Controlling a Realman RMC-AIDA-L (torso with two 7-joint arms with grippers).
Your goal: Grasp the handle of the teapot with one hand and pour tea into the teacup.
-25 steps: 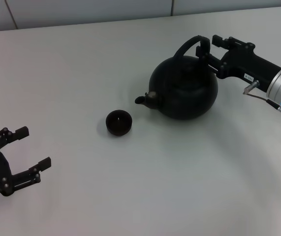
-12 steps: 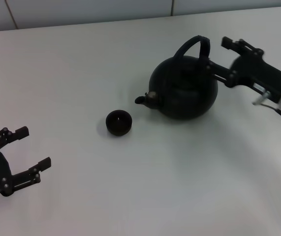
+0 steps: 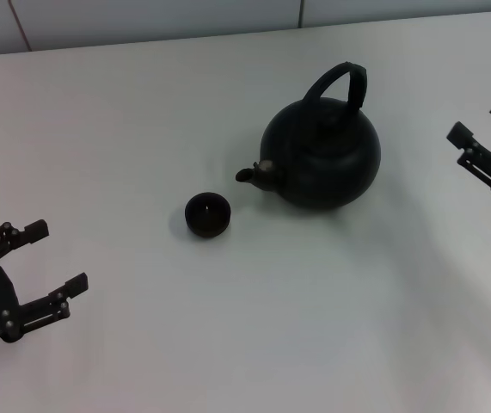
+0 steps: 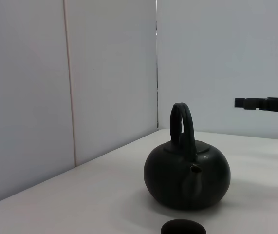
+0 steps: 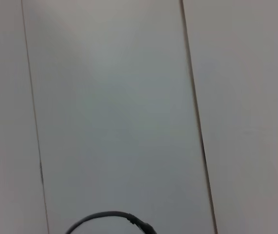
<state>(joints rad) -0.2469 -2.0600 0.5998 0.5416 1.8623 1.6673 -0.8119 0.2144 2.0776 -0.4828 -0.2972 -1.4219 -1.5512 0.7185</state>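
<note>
Head view: unmarked teapot (image 3: 321, 155) beside teacup (image 3: 207, 214).

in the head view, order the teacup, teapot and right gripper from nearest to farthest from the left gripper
Measured from the left gripper, open at the near left of the table:
1. teacup, nearest, mid-table, just off the spout.
2. teapot, farther back, right of the cup.
3. right gripper, farthest, open at the right edge, clear of the handle.

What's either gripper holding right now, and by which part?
Nothing. The right gripper is open, apart from the teapot and its handle. The left gripper is open near the table's near edge.
</note>
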